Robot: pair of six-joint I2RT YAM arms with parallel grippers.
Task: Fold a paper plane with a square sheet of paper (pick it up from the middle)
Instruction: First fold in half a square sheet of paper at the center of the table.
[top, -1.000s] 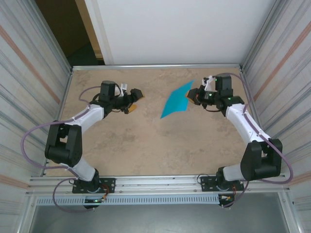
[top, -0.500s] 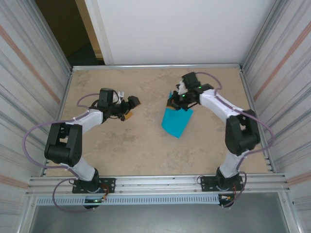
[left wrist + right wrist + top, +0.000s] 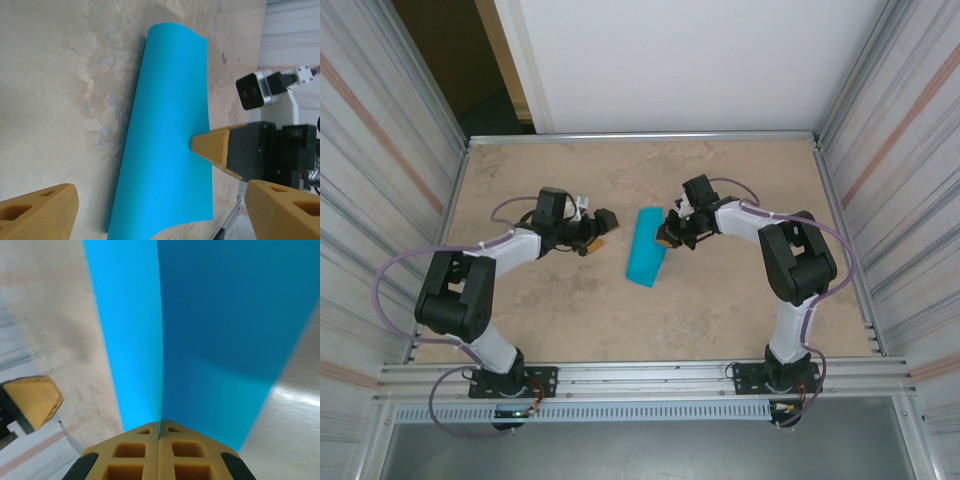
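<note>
Right gripper (image 3: pixel 160 423) is pinching the curled square sheet of paper (image 3: pixel 646 260) at its edge. Left gripper (image 3: pixel 603 229) is hovering nearby, wide open, holding nothing.

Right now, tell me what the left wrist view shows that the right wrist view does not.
Left wrist: the whole curled outline of the square sheet of paper, the right hand pinching its long edge, the left hand open, and the camera on the right arm. Right wrist: the shut pads from behind, close up, with the paper splitting into a lighter and a darker band. Both: the blue paper, the beige table, the pinch.
</note>
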